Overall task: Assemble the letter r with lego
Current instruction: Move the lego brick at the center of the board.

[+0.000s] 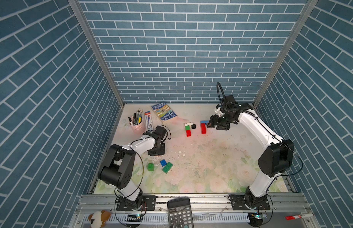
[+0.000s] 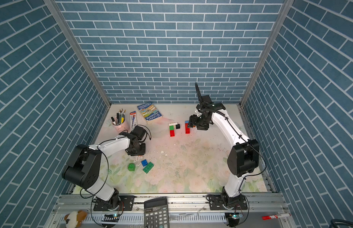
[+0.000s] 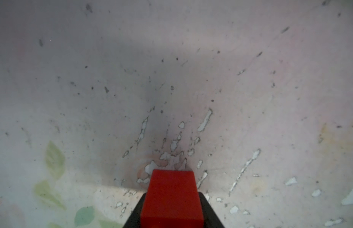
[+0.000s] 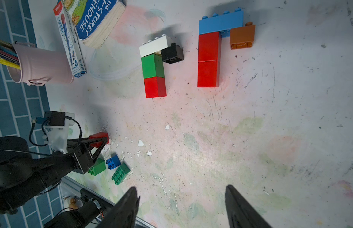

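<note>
My left gripper point(image 3: 172, 194) is shut on a red lego brick point(image 3: 171, 207), low over the mat; the right wrist view shows that brick point(image 4: 98, 137) between the black fingers. Beside it lie a green square brick point(image 1: 151, 167), a blue brick point(image 1: 163, 162) and a dark green oblong brick point(image 1: 167, 167). Further back lie two flat r-shapes. One is white, black, green and red point(image 4: 152, 66). A second is light blue, brown and red point(image 4: 208, 59). My right gripper point(image 4: 181, 189) is open and empty, hovering by the light blue shape point(image 1: 203, 126).
A pink pen cup point(image 1: 135, 126), a pen box point(image 1: 148, 120) and a book point(image 1: 163, 113) stand at the back left. On the front rail lie a calculator point(image 1: 179, 213), a plush toy point(image 1: 98, 217) and a red marker point(image 1: 298, 216).
</note>
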{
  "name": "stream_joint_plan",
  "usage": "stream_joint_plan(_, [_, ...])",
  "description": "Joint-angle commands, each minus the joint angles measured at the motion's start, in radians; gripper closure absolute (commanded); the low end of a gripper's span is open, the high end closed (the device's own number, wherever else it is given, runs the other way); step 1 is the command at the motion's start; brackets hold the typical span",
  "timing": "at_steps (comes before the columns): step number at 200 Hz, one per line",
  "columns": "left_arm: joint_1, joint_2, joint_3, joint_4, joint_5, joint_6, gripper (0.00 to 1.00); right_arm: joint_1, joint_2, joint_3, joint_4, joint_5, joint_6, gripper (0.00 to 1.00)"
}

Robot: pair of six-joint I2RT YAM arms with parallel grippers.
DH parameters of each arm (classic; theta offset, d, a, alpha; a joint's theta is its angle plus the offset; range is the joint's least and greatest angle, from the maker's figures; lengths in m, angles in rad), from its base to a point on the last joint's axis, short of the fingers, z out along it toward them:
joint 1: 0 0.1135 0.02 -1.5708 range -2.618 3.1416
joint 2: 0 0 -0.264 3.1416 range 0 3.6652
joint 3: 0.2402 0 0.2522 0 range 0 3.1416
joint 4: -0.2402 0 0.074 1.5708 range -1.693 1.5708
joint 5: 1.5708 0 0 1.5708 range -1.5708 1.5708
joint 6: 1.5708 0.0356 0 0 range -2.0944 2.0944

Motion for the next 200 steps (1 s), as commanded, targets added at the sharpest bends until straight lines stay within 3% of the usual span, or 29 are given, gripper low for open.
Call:
stream_joint_plan(1, [0.008,0.024,0.038,-0.004,0.013,0.014,0.63,0.000,0.015,0.023,-0.032,-0.001,0.008,0.30])
stream_joint_plan(79, [0.002,0.083,0.119,0.009,0.064,-0.019,0.67,-0.001,-0.011,0.009,-0.050,0.029,0.002,0.30])
stream_joint_plan(200, [-0.113,0.251,0.316,-0.007,0.035,-0.103,0.65,-0.003,-0.139,-0.163,-0.038,0.017,-0.023,0.28])
